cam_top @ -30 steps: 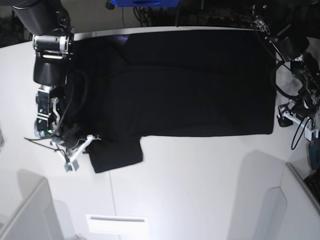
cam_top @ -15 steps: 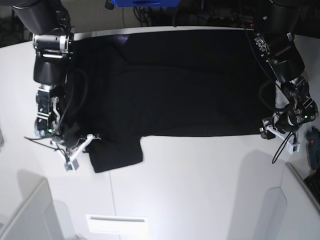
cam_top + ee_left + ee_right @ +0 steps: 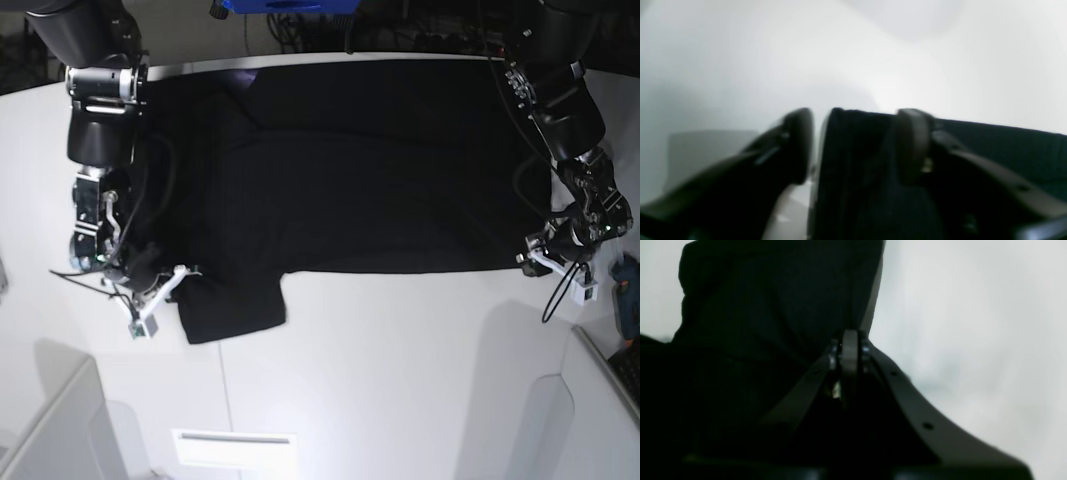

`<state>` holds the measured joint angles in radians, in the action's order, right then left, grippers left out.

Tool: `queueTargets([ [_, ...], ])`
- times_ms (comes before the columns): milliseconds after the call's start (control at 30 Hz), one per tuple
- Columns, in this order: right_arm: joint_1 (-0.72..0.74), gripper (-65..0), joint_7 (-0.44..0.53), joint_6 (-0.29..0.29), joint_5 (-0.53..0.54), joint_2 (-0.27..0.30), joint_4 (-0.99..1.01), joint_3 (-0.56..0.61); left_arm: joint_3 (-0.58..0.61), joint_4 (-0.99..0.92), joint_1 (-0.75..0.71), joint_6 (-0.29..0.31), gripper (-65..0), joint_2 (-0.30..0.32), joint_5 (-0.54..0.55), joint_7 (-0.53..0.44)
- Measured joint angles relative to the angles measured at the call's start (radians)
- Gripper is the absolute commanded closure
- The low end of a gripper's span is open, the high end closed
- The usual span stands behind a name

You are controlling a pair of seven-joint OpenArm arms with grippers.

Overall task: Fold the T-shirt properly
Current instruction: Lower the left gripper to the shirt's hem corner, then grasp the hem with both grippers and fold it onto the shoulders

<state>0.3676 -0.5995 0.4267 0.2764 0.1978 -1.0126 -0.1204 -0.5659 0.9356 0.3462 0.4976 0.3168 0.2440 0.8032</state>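
The black T-shirt lies spread flat on the white table, one short sleeve sticking out toward the front. My left gripper sits at the shirt's front right corner. In the left wrist view its jaws stand apart around that corner of cloth, with a gap showing beside one finger. My right gripper is at the sleeve's left edge. The right wrist view shows its pads pressed together at the edge of the black cloth.
A blue object and cables lie beyond the table's far edge. A white slotted plate sits near the front. Grey panels stand at the front left and front right. A teal item is at the right edge.
My left arm swung in from the right edge to the shirt's front right corner, and its jaws have narrowed around the cloth. The right arm has barely moved.
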Motion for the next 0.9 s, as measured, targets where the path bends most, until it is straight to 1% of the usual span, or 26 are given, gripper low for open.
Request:
queueTargets([
  [133, -0.007, 0.0, -0.003, 0.000, -0.004, 0.000, 0.000, 0.000, -0.003, 0.012, -0.029, 0.000, -2.3, -0.007, 0.016, -0.015],
  [167, -0.005, 0.0, -0.003, 0.000, -0.004, 0.000, 0.000, 0.000, -0.003, 0.012, -0.028, 0.000, 0.0, -0.008, 0.016, -0.011],
  [267, -0.005, 0.0, -0.003, 0.000, -0.004, 0.001, 0.000, 0.000, -0.002, 0.014, -0.028, 0.000, 0.0, -0.010, 0.016, -0.009],
  [400, -0.005, 0.0, -0.002, 0.000, -0.003, 0.003, 0.000, -0.006, 0.002, 0.082, -0.053, 0.001, 0.0, -0.019, 0.002, 0.034],
  [533, -0.005, 0.0, 0.003, 0.000, -0.001, 0.003, 0.000, -0.092, 0.003, 0.194, -0.115, 0.003, 0.0, -0.026, -0.010, 0.059],
  [633, -0.010, 0.0, 0.005, 0.000, 0.000, 0.010, -0.001, -0.116, 0.003, 0.237, -0.126, 0.004, 0.0, -0.025, -0.009, 0.057],
  [700, -0.028, 0.0, 0.002, 0.000, -0.006, 0.008, -0.032, -0.115, 0.002, 0.240, -0.126, 0.039, 0.0, -0.025, -0.008, 0.054],
  [733, -0.042, 0.0, 0.000, 0.000, -0.007, 0.007, -0.057, -0.115, -0.002, 0.241, -0.130, 0.051, 0.0, -0.026, 0.005, 0.057],
  [833, -0.065, 0.0, -0.005, 0.000, -0.005, 0.006, -0.116, -0.114, -0.004, 0.278, -0.165, 0.052, 0.0, -0.020, 0.090, 0.135],
  [900, -0.066, 0.0, -0.005, 0.000, -0.003, 0.006, -0.130, -0.114, -0.005, 0.324, -0.175, 0.053, 0.0, -0.019, 0.130, 0.157],
])
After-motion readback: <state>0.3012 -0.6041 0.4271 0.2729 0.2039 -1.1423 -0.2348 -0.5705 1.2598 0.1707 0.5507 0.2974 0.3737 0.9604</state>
